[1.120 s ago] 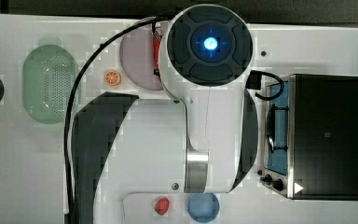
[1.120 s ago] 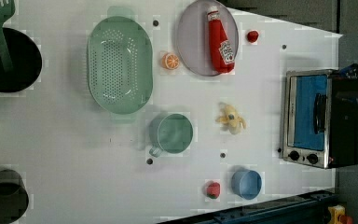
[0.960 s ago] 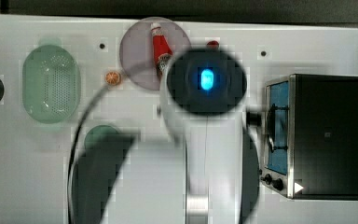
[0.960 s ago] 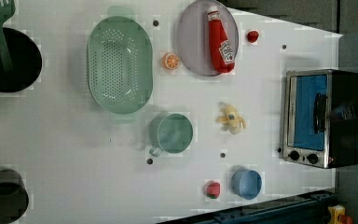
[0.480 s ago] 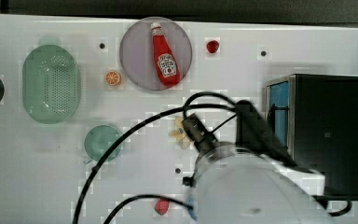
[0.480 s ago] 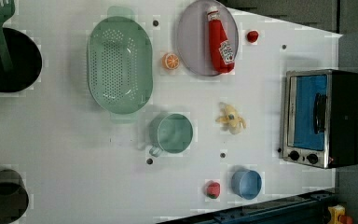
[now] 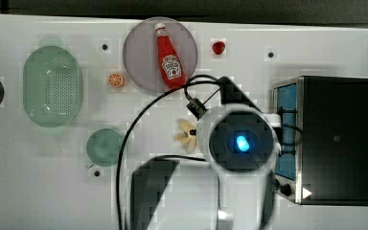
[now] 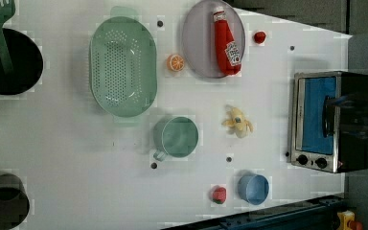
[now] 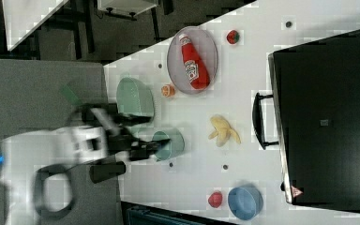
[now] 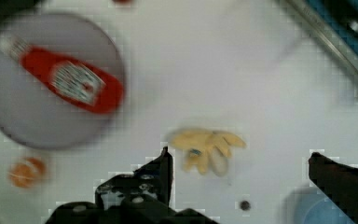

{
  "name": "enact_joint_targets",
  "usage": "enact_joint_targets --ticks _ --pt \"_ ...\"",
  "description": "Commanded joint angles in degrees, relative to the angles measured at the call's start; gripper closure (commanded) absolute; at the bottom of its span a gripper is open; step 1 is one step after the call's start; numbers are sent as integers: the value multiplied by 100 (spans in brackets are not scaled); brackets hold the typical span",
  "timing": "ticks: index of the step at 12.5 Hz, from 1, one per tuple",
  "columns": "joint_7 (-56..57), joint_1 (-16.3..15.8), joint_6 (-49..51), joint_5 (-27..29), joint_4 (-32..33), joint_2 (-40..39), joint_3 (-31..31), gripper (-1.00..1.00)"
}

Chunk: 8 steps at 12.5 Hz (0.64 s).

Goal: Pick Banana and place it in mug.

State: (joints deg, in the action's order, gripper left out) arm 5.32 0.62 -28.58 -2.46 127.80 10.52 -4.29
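Now Banana [image 10: 207, 148] on table, apart from spread fingers [image 10: 164, 168], uncontacted.

A smooth, matt white table [image 8: 76, 158] carries plastic-looking toy kitchenware. At upper centre of the left view a glossy red ketchup bottle [image 8: 226, 43] with a paper-like label lies on a matt purple plate [image 8: 196, 38]. The perforated green colander [image 8: 122, 67] at upper left and the pale green mug [image 8: 177, 137] at centre look like smooth matt plastic. The Banana [image 8: 238, 121] has a dull, pale yellow surface. At right, the toaster oven [image 8: 316, 120] shows a brushed-metal front frame and a glossy blue door.
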Motion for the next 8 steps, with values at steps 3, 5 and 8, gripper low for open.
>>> enact_joint_targets --ticks 3,5,8 --pt "2694 -66 -1223 92 866 -853 136 -100" --pt "3322 -61 -1660 92 924 -1302 97 -100" --pt "3744 -61 -2069 92 955 -1990 59 -100"
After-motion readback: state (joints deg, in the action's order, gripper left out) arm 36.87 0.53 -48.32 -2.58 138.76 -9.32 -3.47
